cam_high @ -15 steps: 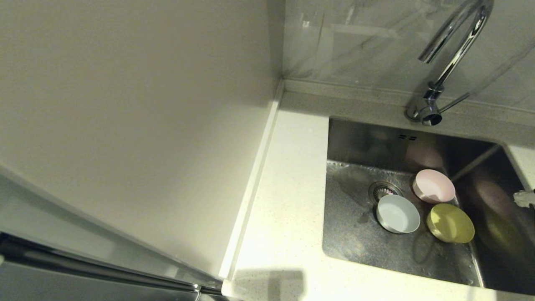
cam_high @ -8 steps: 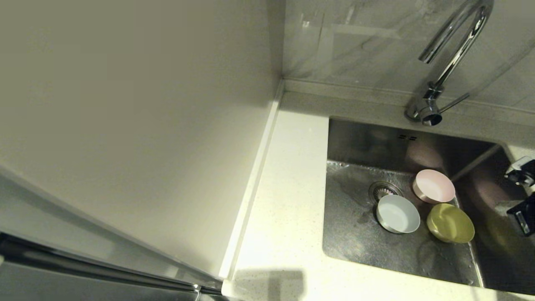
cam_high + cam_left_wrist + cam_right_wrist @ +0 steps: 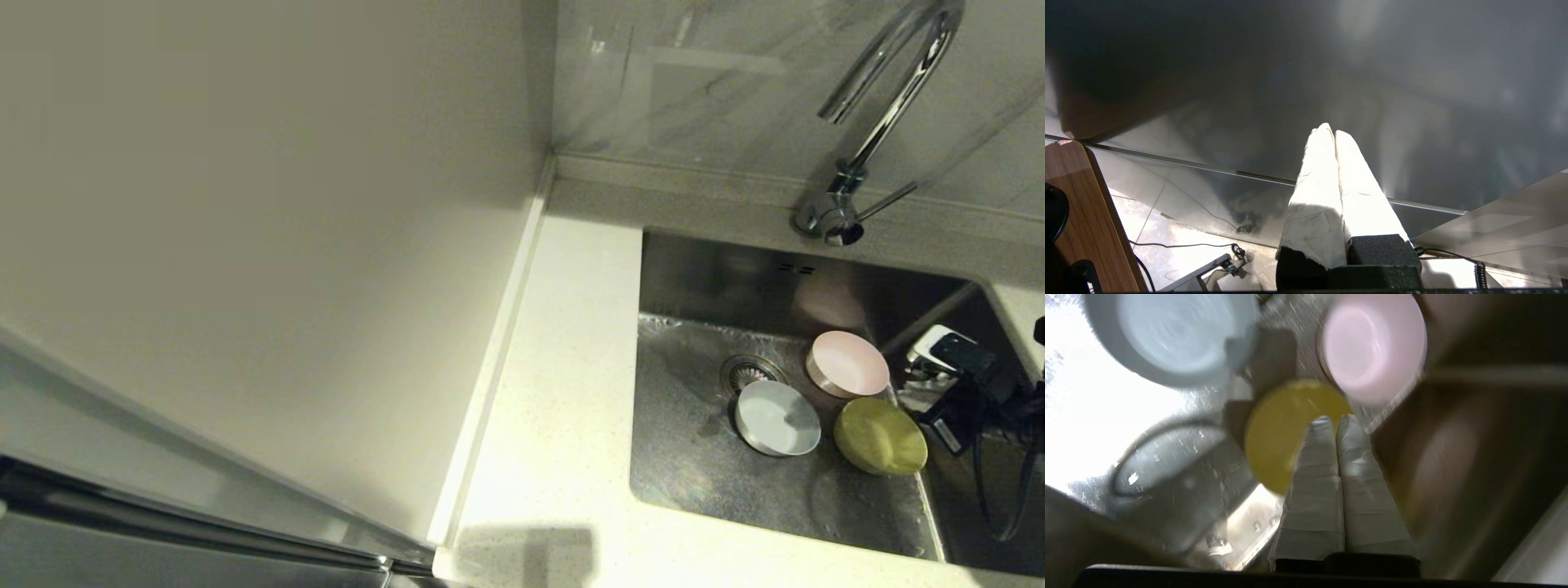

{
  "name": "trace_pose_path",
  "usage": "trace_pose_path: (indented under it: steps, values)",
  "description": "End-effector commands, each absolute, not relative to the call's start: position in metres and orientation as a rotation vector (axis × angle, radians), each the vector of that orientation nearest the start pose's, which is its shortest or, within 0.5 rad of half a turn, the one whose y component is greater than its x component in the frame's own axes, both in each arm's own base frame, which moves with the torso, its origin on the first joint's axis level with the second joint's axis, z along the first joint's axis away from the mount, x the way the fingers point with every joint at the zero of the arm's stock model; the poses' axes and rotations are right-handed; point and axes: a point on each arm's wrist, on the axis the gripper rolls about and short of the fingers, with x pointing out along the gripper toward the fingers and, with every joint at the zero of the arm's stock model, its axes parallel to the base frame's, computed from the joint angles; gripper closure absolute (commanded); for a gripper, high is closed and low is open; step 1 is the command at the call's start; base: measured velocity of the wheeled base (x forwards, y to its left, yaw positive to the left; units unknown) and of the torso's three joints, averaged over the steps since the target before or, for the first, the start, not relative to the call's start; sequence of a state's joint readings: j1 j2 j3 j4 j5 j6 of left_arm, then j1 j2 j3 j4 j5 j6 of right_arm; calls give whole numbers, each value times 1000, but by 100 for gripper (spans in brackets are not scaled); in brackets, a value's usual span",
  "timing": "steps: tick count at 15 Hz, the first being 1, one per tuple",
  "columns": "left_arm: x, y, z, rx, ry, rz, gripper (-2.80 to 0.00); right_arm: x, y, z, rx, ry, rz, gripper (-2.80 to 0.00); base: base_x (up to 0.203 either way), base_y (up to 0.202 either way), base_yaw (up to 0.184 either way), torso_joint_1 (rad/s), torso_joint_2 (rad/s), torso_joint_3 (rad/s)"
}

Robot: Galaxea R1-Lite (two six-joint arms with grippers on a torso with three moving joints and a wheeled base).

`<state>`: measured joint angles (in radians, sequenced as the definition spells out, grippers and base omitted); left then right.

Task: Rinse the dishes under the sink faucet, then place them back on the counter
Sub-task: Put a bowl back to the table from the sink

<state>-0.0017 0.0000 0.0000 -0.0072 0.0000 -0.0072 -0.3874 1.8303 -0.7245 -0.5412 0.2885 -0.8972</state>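
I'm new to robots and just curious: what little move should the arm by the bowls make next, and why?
Probably open the right gripper. Its fingers are closed together right at the yellow bowl in the sink, gripping nothing, so they must spread before taking its rim. The left gripper is parked away.

A home kitchen: a steel sink [image 3: 694,457] with a strainer drain [image 3: 747,371] is set into a white speckled counter [image 3: 563,384], near its far left corner. A chrome faucet [image 3: 878,122] stands behind it against a marbled backsplash [image 3: 718,82]. Three small bowls [image 3: 775,418] sit in the basin.
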Motion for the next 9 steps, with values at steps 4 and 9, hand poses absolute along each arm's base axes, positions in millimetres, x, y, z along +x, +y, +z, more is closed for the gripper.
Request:
trace_pose_path:
  steps: [4, 9]
  values:
    - [-23, 0, 75, -8, -5, -2, 0, 307, -85, 89, -702, 543, 262, -280, 0, 0, 0, 0, 0, 0]
    - [-23, 0, 76, -8, -5, -2, 0, 322, -66, 78, -757, 533, 274, -280, 0, 0, 0, 0, 0, 0]
